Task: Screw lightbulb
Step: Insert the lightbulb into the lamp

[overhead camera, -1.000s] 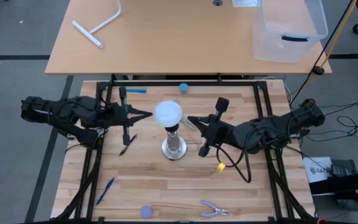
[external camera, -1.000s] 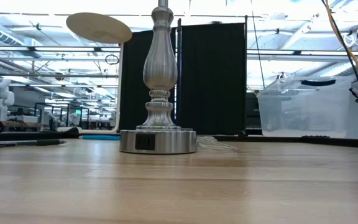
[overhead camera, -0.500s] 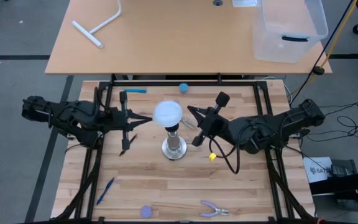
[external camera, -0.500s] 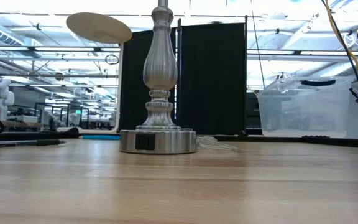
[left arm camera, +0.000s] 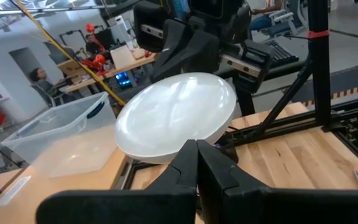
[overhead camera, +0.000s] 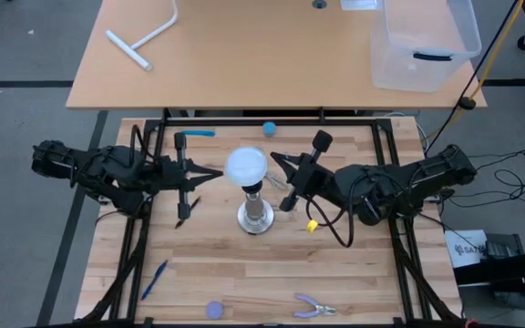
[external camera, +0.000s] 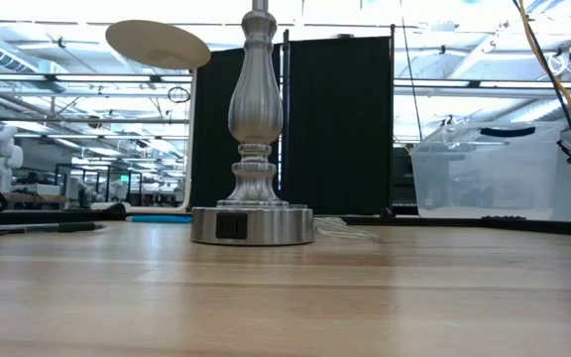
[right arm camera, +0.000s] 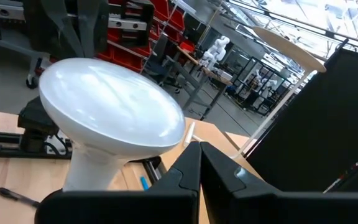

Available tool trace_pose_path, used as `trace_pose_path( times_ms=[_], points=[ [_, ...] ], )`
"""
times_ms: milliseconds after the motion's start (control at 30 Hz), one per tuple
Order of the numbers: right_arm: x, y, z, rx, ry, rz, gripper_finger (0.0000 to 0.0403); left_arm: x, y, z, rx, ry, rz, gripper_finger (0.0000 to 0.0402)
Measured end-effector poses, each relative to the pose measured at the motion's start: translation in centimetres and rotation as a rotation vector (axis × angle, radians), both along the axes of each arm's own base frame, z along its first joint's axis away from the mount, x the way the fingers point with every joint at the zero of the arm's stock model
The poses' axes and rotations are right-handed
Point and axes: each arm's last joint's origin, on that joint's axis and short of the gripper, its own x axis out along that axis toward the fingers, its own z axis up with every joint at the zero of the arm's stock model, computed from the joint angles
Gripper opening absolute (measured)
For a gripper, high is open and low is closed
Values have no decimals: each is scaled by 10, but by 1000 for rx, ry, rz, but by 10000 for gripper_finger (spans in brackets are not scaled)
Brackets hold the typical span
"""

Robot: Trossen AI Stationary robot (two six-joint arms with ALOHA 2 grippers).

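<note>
The white frosted lightbulb [overhead camera: 247,166] sits neck down on top of the silver lamp stand [overhead camera: 255,217], whose round base [external camera: 252,224] rests on the wooden table. My left gripper [overhead camera: 220,171] is shut, level, with its tips right at the bulb's left side; the bulb [left arm camera: 176,115] fills the left wrist view just past the fingers [left arm camera: 197,158]. My right gripper [overhead camera: 274,158] is shut, with its tips close beside the bulb's right side; the bulb [right arm camera: 110,106] shows just past them in the right wrist view. My left gripper's shut fingertips [left arm camera: 197,146] stand at the lower rim of the bulb's globe, coming level from the table's left. I cannot tell whether they touch it. My right gripper's shut fingertips [right arm camera: 197,149] stand beside the globe's right side; I cannot tell whether they touch.
A small blue ball [overhead camera: 269,128] and a blue pen [overhead camera: 199,133] lie at the far edge, and a black pen [overhead camera: 188,211] lies left of the stand. Pliers [overhead camera: 314,308], a purple disc [overhead camera: 213,310] and another blue pen [overhead camera: 156,278] lie near the front. A clear bin [overhead camera: 424,41] stands on the far table.
My right gripper, still shut, has moved toward the table's far edge, up to the bulb's right side. The bulb and stand have stayed in place.
</note>
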Motion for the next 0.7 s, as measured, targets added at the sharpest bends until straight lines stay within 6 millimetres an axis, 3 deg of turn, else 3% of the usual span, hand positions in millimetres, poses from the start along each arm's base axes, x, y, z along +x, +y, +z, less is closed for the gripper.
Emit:
trace_pose_path(
  times_ms=[500, 700],
  points=[
    [0, 0, -1, -33, 28, 4, 0, 0, 0, 0, 3, -1, -1, 0],
    [-13, -21, 9, 34, -14, -61, 0, 0, 0, 0, 3, -2, -3, 0]
  ],
)
